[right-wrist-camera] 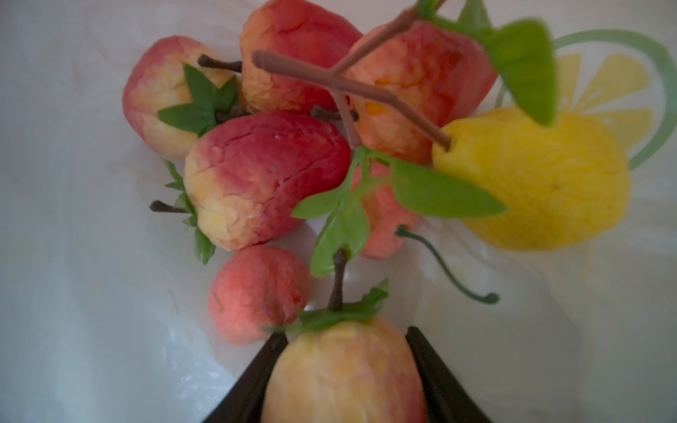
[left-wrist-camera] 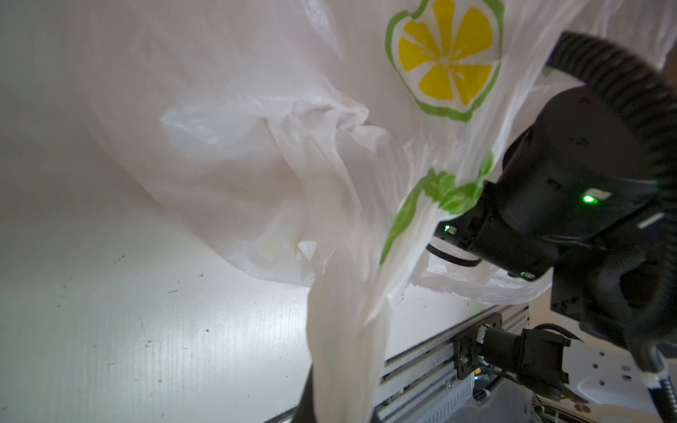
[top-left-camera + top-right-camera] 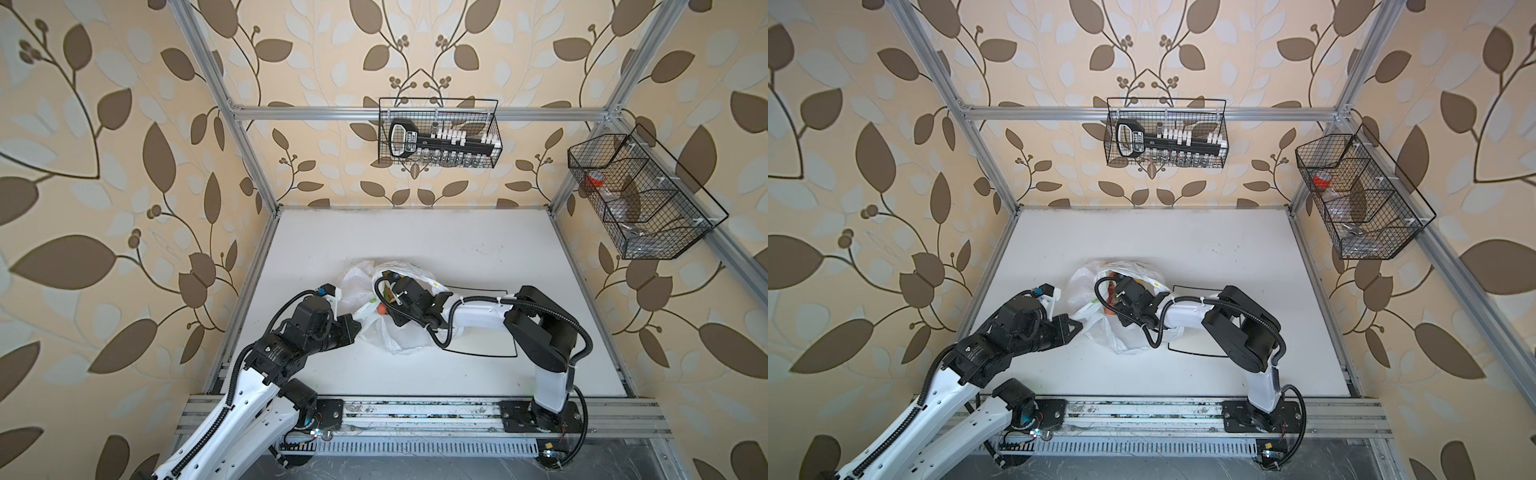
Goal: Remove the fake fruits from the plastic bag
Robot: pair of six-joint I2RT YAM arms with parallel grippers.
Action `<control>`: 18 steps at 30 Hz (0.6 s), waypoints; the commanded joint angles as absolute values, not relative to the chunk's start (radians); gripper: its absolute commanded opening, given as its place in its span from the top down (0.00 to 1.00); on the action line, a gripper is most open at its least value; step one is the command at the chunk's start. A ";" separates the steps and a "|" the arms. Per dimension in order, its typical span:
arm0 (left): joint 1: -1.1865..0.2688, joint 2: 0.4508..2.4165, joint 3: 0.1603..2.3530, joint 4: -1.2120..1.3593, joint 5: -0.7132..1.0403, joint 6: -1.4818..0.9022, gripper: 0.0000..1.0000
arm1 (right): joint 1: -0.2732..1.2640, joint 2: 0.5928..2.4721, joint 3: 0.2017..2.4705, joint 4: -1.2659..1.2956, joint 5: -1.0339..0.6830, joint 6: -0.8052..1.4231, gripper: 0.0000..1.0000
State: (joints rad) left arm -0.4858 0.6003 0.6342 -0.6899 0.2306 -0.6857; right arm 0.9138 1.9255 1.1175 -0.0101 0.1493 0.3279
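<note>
Located inside the plastic bag (image 3: 399, 332), which rests on the white table (image 3: 415, 245) at lower centre of both top views: fake fruits (image 1: 263, 175), heaped across the middle of the right wrist view. Counted among them: red-pink stemmed pieces with green tops, plus one yellow lemon (image 1: 538, 183) at the right of that frame.

Seated at bottom centre of the right wrist view: one pale yellow-pink fruit (image 1: 344, 377), flanked by the two black jaws of the right gripper (image 1: 344, 338). Jaws roughly half apart, each against a side of that fruit. Cannot tell whether clamped firmly or merely straddling.

Closed fully at the bottom edge of the left wrist view: left gripper (image 2: 340, 410), pinching a twisted strand of the bag, apparently a handle, with the film pulled taut above it. Bag mouth thereby held open for the right arm reaching in from the right of both top views.

Lying just right of the bag, partly under the right forearm: black-rimmed white plate (image 3: 478, 288).

Step in hand, by judgement: pick of one fruit, with extraction not yet done. Next move: confirm a firm squeeze on the pale fruit, then withdraw back out through the mouth, clear of the branched stem and leaves just ahead. Keep the left pinch tight. Avoid snagging the thin film.
</note>
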 commanded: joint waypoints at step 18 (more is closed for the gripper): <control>-0.495 0.584 0.639 -0.712 0.216 -0.698 1.00 | 0.972 1.894 1.147 -0.103 0.305 0.282 0.50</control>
